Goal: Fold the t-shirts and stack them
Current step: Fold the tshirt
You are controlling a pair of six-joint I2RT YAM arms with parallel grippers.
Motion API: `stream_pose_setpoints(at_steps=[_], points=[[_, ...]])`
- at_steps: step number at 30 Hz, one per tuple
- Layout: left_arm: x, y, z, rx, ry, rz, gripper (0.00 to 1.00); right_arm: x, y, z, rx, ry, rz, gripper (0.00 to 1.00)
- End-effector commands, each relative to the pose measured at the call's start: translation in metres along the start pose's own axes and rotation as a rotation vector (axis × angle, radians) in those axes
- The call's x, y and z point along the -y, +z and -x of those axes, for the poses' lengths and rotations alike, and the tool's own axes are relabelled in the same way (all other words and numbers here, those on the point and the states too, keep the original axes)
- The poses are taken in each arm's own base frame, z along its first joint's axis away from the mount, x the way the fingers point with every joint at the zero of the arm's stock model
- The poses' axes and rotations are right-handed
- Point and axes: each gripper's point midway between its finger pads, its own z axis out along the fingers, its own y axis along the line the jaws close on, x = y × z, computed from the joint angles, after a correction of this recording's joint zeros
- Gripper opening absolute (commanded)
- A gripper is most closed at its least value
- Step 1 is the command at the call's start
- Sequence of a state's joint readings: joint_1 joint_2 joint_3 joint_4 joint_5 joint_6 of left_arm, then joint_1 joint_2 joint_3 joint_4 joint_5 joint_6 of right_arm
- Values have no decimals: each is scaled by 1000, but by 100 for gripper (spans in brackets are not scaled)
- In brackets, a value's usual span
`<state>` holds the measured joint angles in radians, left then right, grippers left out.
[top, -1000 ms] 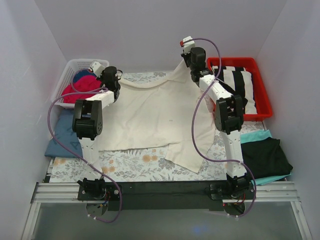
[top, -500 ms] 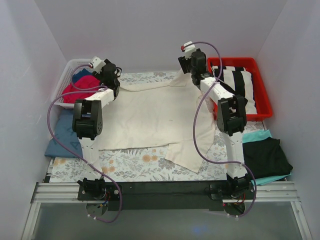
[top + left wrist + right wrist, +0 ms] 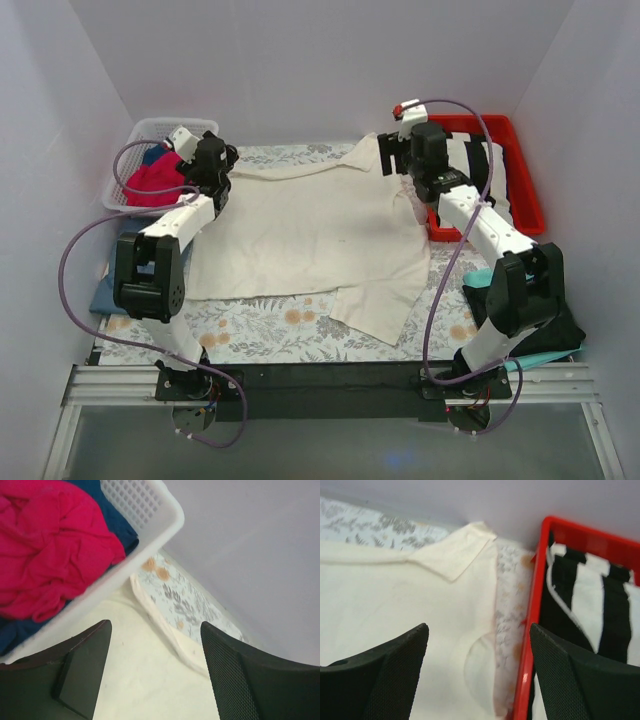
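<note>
Cream t-shirt [image 3: 395, 595] below right end effector [image 3: 477, 630]

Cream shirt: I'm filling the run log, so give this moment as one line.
cream shirt: spread out, not held | left gripper: open, empty, over far-left corner | right gripper: open, empty, over far-right corner

Top view: high at 6 o'clock, looking down on grey floral-covered table [image 3: 260, 325]. Left wrist: close, facing 10 o'clock, white plastic mesh basket [image 3: 165, 515]. Right wrist: close, facing 11 o'clock, red plastic tray [image 3: 532, 607]. All share large cream cloth t-shirt [image 3: 310, 230].
</note>
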<state>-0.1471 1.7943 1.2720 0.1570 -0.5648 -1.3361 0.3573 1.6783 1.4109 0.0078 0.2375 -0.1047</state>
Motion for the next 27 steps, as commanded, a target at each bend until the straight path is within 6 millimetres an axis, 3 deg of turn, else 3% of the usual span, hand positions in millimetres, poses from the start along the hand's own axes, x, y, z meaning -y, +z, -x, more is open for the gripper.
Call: stream_pose_setpoints(at_steps=[1, 5, 10, 21, 27], points=[[-16, -42, -29, -176, 0, 7, 71, -43, -20, -80, -214, 52, 134, 86], [-50, -62, -70, -331, 60, 75, 71, -67, -47, -134, -341, 90, 205, 85], [-82, -79, -110, -468, 91, 141, 71, -89, -66, -165, -411, 115, 273, 85], [-140, -112, -151, -598, 118, 287, 71, -97, -88, -232, -570, 130, 266, 84], [-163, -125, -165, -627, 119, 346, 71, -82, -108, -278, -679, 147, 166, 84]])
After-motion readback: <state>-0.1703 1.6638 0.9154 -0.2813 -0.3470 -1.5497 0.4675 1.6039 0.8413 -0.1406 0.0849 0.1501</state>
